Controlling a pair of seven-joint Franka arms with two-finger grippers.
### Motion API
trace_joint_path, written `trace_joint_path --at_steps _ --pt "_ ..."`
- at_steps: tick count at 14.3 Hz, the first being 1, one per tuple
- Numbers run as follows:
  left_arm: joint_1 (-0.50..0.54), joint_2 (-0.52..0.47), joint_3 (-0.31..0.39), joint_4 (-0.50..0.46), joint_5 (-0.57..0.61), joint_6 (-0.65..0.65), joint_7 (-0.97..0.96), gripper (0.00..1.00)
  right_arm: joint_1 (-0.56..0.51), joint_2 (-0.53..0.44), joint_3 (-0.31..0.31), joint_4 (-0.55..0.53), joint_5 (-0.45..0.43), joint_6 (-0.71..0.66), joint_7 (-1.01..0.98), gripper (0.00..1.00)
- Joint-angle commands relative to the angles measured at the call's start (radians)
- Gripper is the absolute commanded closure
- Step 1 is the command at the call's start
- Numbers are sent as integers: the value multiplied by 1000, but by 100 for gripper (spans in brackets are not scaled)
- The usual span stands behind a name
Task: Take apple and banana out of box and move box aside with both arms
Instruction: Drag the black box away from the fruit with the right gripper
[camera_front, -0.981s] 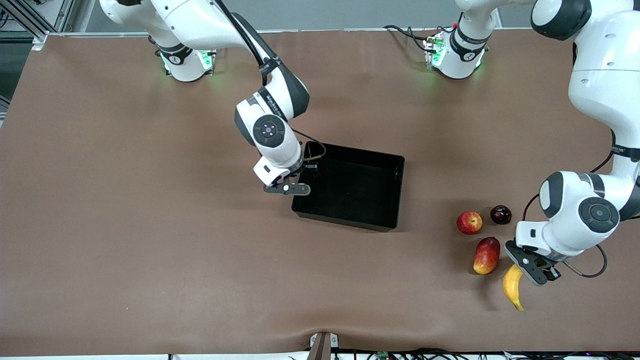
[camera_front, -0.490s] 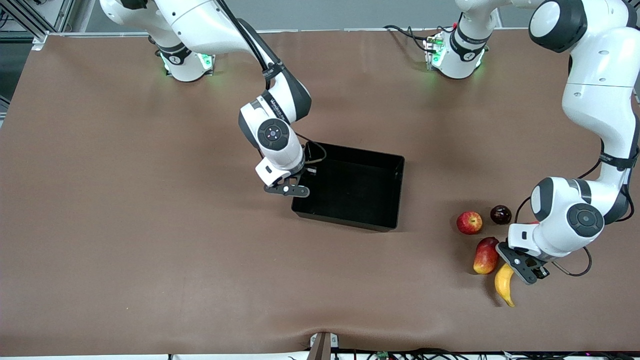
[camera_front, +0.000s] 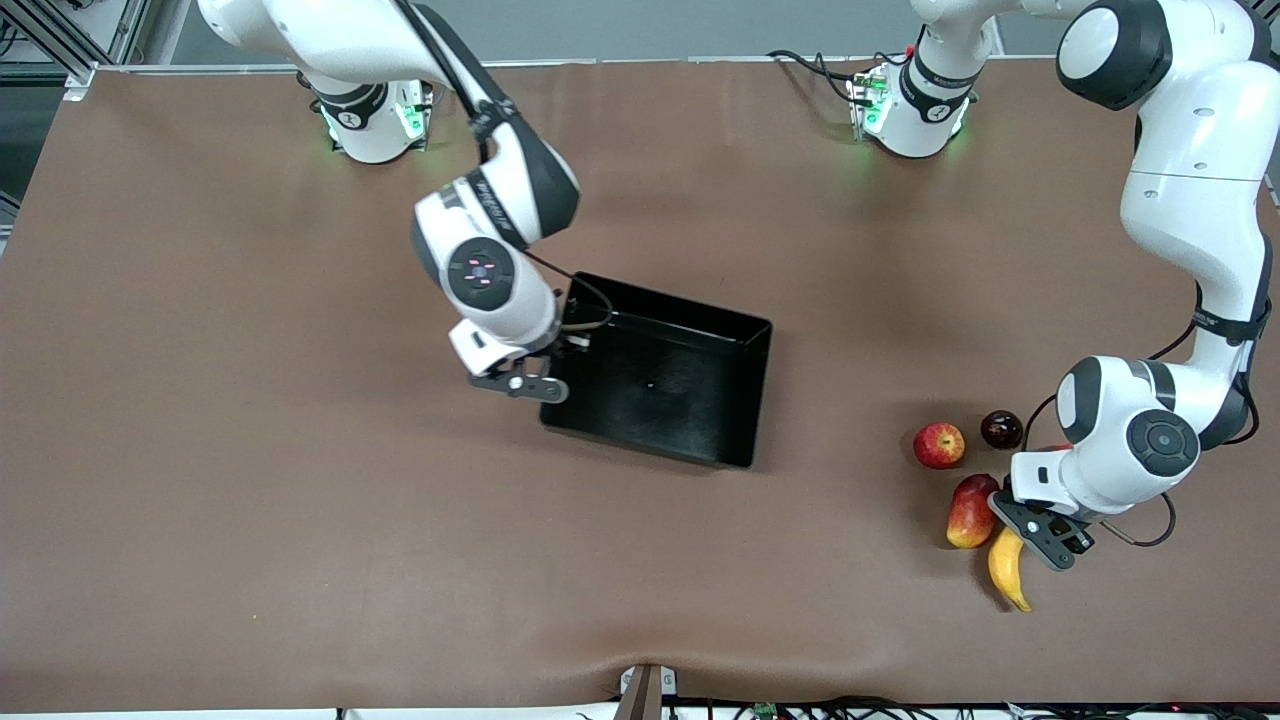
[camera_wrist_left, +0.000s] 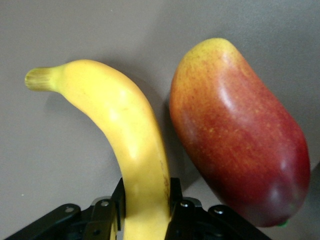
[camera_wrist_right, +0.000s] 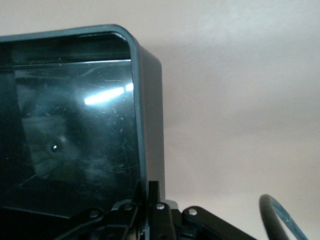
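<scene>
Near the middle of the brown table (camera_front: 250, 450) sits my glossy black rectangular plastic bin (camera_front: 700, 350), its upright walls turned a little askew to the table's edges. My right gripper (camera_front: 555, 365) is clamped on the rim of the wall toward the right arm's end; in the right wrist view that thin wall (camera_wrist_right: 148, 140) runs straight down between my two closed fingers.

Toward the left arm's end lie the fruits. My left gripper (camera_front: 1025, 535) is pinched around one end of the long curved yellow banana (camera_front: 1005, 572), which lies nearest the front camera of the fruits. From the left wrist view the banana (camera_wrist_left: 125, 145) rises out of my jaws with its stem end free, and the oval red-and-yellow mango (camera_wrist_left: 240, 135) lies just beside it; whether the two touch I cannot tell.

Farther from the front camera than the mango (camera_front: 972, 512) rests the small round red apple with yellowish patches (camera_front: 939, 445), and beside the apple, toward the left arm's end, a dark glossy plum (camera_front: 1001, 429). Apple and plum lie apart from each other.
</scene>
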Motion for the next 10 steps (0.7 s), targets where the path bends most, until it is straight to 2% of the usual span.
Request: trace_joint_path --at_steps 1,3,5,7,10 --pt "10 -7 3 1 6 12 -18 0 -51 -80 14 -18 -5 -50 -5 100" --pt "17 -39 -3 -1 -11 0 -30 0 -100 -131 12 -19 -6 -117 -23 100" --pt "28 -84 -8 -4 -80 -32 -67 0 -176 -183 12 -24 -8 -195 -122 100" --pt "14 -140 -10 1 -154 -83 -99 0 -270 -227 9 -34 -17 -260 -216 100" --pt "2 -232 -39 -3 -171 -204 -261 0 -442 -249 9 -36 -22 -320 -454 100"
